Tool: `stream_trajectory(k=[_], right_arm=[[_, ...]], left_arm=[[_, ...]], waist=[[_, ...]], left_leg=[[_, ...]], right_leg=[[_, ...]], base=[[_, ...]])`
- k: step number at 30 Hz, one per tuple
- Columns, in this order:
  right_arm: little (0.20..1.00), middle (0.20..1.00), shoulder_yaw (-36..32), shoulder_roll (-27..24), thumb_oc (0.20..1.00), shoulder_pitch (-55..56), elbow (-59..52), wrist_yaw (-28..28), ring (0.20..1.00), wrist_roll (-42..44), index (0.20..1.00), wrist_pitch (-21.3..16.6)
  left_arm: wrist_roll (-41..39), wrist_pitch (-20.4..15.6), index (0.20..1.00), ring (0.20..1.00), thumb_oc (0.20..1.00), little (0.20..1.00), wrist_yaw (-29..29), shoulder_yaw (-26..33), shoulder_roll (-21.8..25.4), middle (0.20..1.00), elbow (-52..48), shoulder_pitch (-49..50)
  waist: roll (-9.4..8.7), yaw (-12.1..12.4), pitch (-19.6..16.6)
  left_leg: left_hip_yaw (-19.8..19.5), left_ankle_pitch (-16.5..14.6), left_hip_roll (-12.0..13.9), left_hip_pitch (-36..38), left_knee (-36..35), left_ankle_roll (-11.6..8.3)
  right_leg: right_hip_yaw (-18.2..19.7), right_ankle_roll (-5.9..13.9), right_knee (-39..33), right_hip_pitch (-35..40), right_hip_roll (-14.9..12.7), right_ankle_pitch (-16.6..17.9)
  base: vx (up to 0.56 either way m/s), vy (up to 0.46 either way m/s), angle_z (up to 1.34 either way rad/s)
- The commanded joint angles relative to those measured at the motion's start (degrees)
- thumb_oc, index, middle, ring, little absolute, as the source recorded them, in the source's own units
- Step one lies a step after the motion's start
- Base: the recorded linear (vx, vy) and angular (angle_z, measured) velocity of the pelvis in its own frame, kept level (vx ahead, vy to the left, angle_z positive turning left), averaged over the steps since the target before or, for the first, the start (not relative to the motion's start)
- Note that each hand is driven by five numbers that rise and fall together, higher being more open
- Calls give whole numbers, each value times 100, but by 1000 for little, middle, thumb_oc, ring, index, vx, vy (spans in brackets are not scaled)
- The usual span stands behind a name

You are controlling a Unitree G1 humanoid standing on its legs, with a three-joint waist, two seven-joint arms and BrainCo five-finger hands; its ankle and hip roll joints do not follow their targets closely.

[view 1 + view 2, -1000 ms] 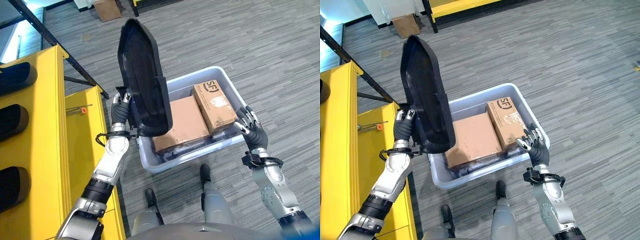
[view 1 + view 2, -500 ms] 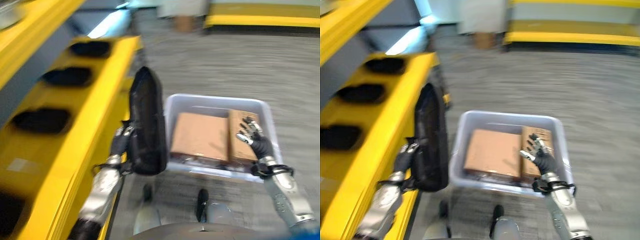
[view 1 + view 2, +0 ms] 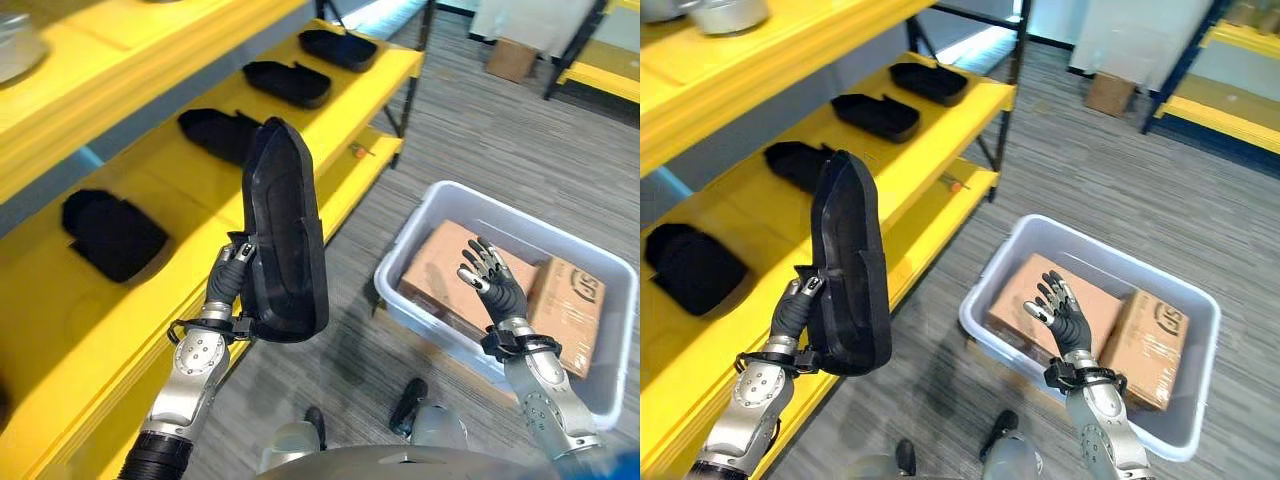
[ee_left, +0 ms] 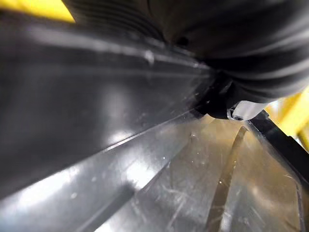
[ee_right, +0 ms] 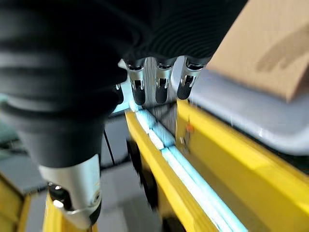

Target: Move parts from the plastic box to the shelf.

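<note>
Left hand (image 3: pixel 229 283) grips a long black part (image 3: pixel 283 245) upright by its left edge, fingers curled round it. Beyond that hand and to its left runs the yellow shelf (image 3: pixel 150 170), with four more black parts (image 3: pixel 112 232) lying along it. Right hand (image 3: pixel 487 285), fingers spread and empty, hovers above the grey plastic box (image 3: pixel 410 260), which holds two cardboard boxes (image 3: pixel 563 310).

view swung to yellow shelf (image 3: pixel 330 120), black part (image 3: pixel 285 250) now beside it
</note>
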Motion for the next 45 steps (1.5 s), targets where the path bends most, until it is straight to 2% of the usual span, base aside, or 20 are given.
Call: stream_trajectory(k=[1, 5, 11, 13, 14, 15, 16, 18, 19, 20, 26, 32, 36, 37, 38, 40, 41, 42, 44, 45], right_arm=[[1000, 1000, 12, -87, 1000, -281, -33, 95, 1000, -117, 1000, -158], [1000, 1000, -29, 10, 1000, -352, 52, 59, 1000, -223, 1000, -160], [1000, 1000, 270, 349, 1000, -573, 211, -4, 1000, -144, 1000, -158], [1000, 1000, 429, 432, 1000, -680, 199, 24, 1000, -75, 1000, -136], [1000, 1000, 429, 432, 1000, -680, 199, 24, 1000, -75, 1000, -136], [1000, 1000, 538, 434, 1000, -706, 183, 110, 1000, -6, 1000, -109], [1000, 1000, 558, 425, 1000, -679, 161, 151, 1000, 19, 1000, -90], [1000, 1000, 513, 375, 1000, -551, 124, 224, 1000, 79, 1000, -61], [1000, 1000, 501, 370, 1000, -490, 119, 299, 1000, 420, 1000, -53], [1000, 1000, 508, 363, 1000, -470, 118, 377, 1000, 579, 1000, -30], [1000, 1000, 548, 182, 1000, -774, -13, 398, 1000, 394, 1000, -69], [1000, 1000, 585, 182, 1000, -705, 11, 526, 1000, 768, 1000, 31], [1000, 1000, 458, -27, 1000, -669, -43, 526, 1000, 790, 1000, -17], [1000, 1000, 399, -68, 1000, -676, -69, 489, 1000, 781, 1000, -61], [1000, 1000, 405, -93, 1000, -655, -59, 508, 1000, 785, 1000, -43], [1000, 1000, 437, -29, 1000, -594, -3, 589, 1000, 1077, 1000, -2], [1000, 1000, 493, 41, 1000, -572, 56, 678, 1000, 1415, 1000, 24], [1000, 1000, 485, 40, 1000, -542, 85, 711, 1000, 1488, 1000, 41], [1000, 1000, 412, -27, 1000, -417, 113, 683, 1000, 1365, 1000, 35], [1000, 1000, 378, -58, 1000, -330, 159, 573, 1000, 1366, 1000, 16]], left_arm=[[173, -409, 200, 200, 200, 200, -103, 391, 179, 200, -631, -58], [225, -417, 200, 200, 200, 200, -140, 511, 245, 200, -745, 13], [490, -447, 200, 200, 200, 200, -40, 591, 351, 200, -759, -59], [505, -457, 200, 200, 200, 200, 35, 555, 393, 200, -668, -169], [505, -457, 200, 200, 200, 200, 35, 555, 393, 200, -668, -169], [445, -483, 200, 200, 200, 200, 76, 519, 356, 200, -569, -249], [448, -489, 200, 200, 200, 200, 77, 537, 367, 200, -568, -236], [477, -496, 200, 200, 200, 200, 63, 455, 337, 200, -465, -246], [509, -464, 200, 200, 200, 200, 59, 397, 316, 200, -373, -283], [556, -437, 200, 200, 200, 200, 51, 384, 296, 200, -358, -295], [445, -493, 200, 200, 200, 200, 24, 458, 146, 200, -406, -96], [230, -451, 200, 200, 200, 200, -142, 433, 8, 200, -518, 73], [205, -428, 200, 200, 200, 200, -228, 314, 22, 200, -517, 13], [163, -426, 200, 200, 200, 200, -219, 305, 17, 200, -505, -47], [106, -456, 200, 200, 200, 200, -228, 374, 2, 200, -504, 8], [103, -455, 200, 200, 200, 200, -238, 408, -19, 200, -539, 47], [82, -437, 200, 200, 200, 200, -219, 417, -49, 200, -547, 46], [54, -413, 200, 200, 200, 200, -224, 427, -70, 200, -559, 48], [16, -403, 200, 200, 200, 200, -207, 406, -115, 200, -499, -9], [31, -398, 200, 200, 200, 200, -145, 336, -59, 200, -395, -177]], waist=[[55, -76, -199], [-60, 107, -185], [-37, 208, -377], [22, 111, -387], [22, 111, -387], [42, 42, -375], [34, 15, -397], [-37, -139, -492], [-111, -237, -519], [-160, -277, -512], [-247, -207, -798], [-238, -183, -835], [-239, -196, -522], [-269, -249, -432], [-339, -236, -352], [-377, -271, -390], [-381, -286, -384], [-364, -347, -406], [-232, -555, -445], [-57, -617, -466]], left_leg=[[-237, -272, 326, -273, 317, -46], [-478, -375, 64, -453, 540, 30], [-770, -271, -457, -423, 273, 208], [-893, -58, -431, -359, 12, 256], [-893, -58, -431, -359, 12, 256], [-900, 269, -413, -363, -218, 343], [-927, 331, -382, -332, -304, 338], [-1117, 506, -382, -352, -397, 315], [-1291, 543, -447, -462, -282, 309], [-1334, 527, -494, -479, -220, 305], [-1360, 546, -551, -571, -114, 275], [-1423, 567, -547, -578, -70, 215], [-1388, 568, -621, -1133, 712, 17], [-1047, 471, -430, -1271, 970, 11], [-945, 88, -199, -1262, 1431, 14], [-986, 13, 109, -1128, 1494, 0], [-956, 56, 428, -1050, 1518, -16], [-865, 231, 739, -955, 1342, -50], [-299, 919, 1803, -666, 699, -266], [-206, 1517, 2399, -588, 156, -575]], right_leg=[[53, 522, 97, 498, 54, -179], [-178, 682, 32, 693, -209, 51], [-177, 1022, -334, 901, -582, 862], [241, 948, -158, 727, -407, 765], [241, 948, -158, 727, -407, 765], [598, 655, 338, 554, -57, 361], [856, 596, 464, 482, 175, 171], [1710, 460, 475, 295, 1014, -314], [2351, 356, 480, 152, 1564, -548], [2543, 317, 486, 160, 1704, -604], [3047, 132, -939, 785, 1974, -510], [2879, 58, -1187, 954, 1969, -492], [2416, -51, -928, 843, 1839, -595], [2290, -44, -822, 773, 1729, -577], [2259, -35, -715, 685, 1584, -551], [2234, -38, -664, 643, 1505, -572], [2198, -27, -562, 612, 1453, -637], [2118, -21, -443, 538, 1381, -668], [1800, 49, -70, 412, 1170, -838], [1754, 153, 407, 282, 970, -1069]], base=[[31, 199, 35], [34, 151, 65], [40, 274, 45], [-12, 129, 23], [-122, 191, 37], [-111, 153, 30], [-123, 169, 18], [-8, 27, 13], [-12, 0, 44], [-61, -5, 79], [-59, -85, 19], [-30, -51, 5], [-153, 17, 72], [-160, 64, 133], [-163, 82, 92], [-40, 83, 37], [-13, 117, 23], [-13, 171, 21], [24, 363, 47], [-1, 462, 96]])
